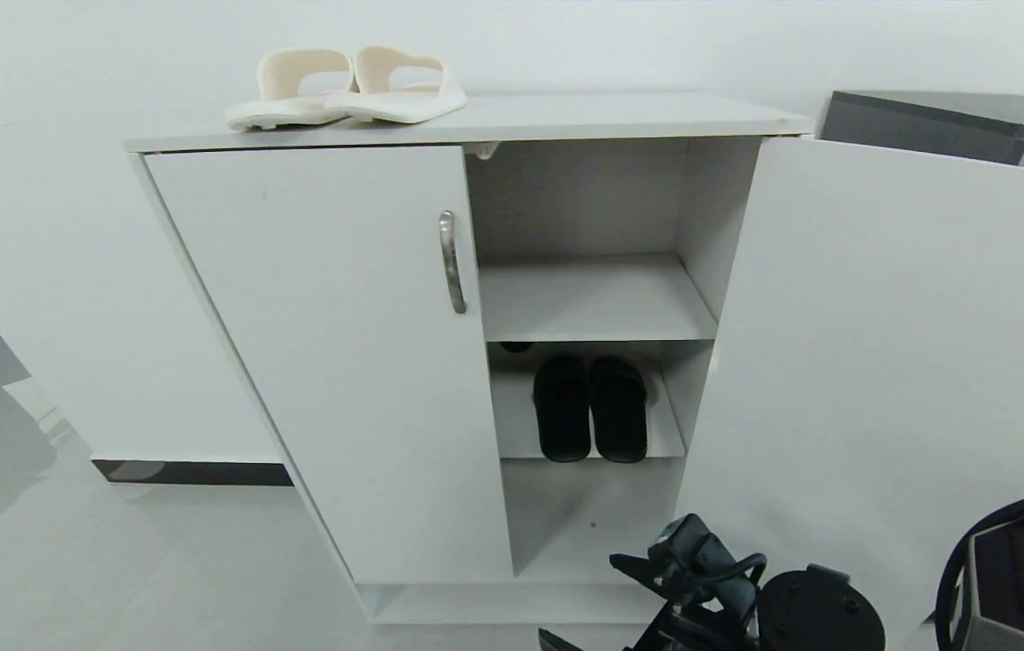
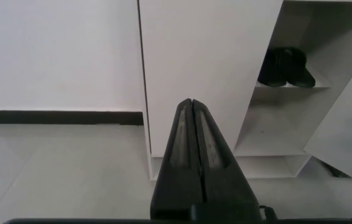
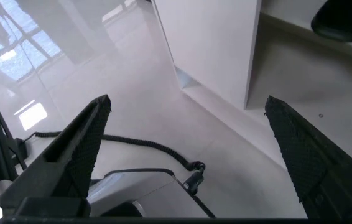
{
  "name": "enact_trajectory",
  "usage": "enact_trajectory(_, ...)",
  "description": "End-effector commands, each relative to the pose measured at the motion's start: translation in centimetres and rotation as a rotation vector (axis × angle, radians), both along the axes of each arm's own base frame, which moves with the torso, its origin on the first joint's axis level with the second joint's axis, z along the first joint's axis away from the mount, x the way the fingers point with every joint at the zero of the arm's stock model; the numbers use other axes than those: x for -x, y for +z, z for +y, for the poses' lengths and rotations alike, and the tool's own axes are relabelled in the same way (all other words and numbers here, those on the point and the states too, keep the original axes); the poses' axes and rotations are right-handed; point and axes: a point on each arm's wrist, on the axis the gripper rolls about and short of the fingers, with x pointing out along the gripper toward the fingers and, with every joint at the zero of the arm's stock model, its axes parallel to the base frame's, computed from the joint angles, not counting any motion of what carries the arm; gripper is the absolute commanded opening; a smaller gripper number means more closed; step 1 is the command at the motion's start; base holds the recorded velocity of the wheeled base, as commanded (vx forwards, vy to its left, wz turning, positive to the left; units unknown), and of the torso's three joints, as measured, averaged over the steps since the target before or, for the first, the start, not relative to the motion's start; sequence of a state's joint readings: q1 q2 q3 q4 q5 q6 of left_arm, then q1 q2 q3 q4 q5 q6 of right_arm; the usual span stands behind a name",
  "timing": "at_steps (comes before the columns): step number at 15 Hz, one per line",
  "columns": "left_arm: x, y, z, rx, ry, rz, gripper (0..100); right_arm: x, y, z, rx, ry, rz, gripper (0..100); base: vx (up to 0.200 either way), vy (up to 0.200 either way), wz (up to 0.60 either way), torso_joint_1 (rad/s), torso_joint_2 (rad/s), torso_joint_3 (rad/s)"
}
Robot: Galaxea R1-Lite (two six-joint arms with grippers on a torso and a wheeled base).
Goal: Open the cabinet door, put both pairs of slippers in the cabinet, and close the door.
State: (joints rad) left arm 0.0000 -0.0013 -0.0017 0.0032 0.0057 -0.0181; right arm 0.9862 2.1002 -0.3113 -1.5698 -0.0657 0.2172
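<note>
— How many slippers?
— Four. Two cream slippers (image 1: 345, 86), well apart from both pincers; two black slippers (image 1: 591, 409), beyond the left pincer (image 2: 191, 106) and off to one side.
— Cabinets?
— One cabinet (image 1: 621, 113), two doors: the shut door (image 1: 322, 344) straight ahead of the left pincer, and the open door (image 1: 883, 344).
— Handles?
— One handle (image 1: 450, 262).
— Shelves?
— Two shelves (image 1: 593, 303).
— Pincers?
— Two, counting the right pincer (image 3: 187, 106). One cord (image 3: 145, 144) lies near it.
</note>
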Motion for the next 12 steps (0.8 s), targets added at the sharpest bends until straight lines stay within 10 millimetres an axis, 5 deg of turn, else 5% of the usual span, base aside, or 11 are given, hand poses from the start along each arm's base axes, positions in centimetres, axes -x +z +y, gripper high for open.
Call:
enact_trajectory(1, -0.02, -0.04, 0.00, 0.000, 0.002, 0.003, 0, 0.13, -0.36, 0.21, 0.011, 0.008, 0.004, 100, 0.000, 0.000, 0.00, 0.002, 0.01, 0.188)
enact_trajectory(5, -0.01, 0.00, 0.00, -0.004, -0.001, 0.001, 0, 0.29, -0.56, 0.31, 0.019, 0.017, 0.006, 100, 0.000, 0.000, 0.00, 0.005, 0.00, 0.184)
enact_trajectory(12, -0.02, -0.04, -0.02, -0.009, -0.007, 0.003, 0, 0.28, -1.12, 0.23, 0.036, 0.033, 0.021, 100, 0.000, 0.000, 0.00, 0.000, 0.00, 0.000)
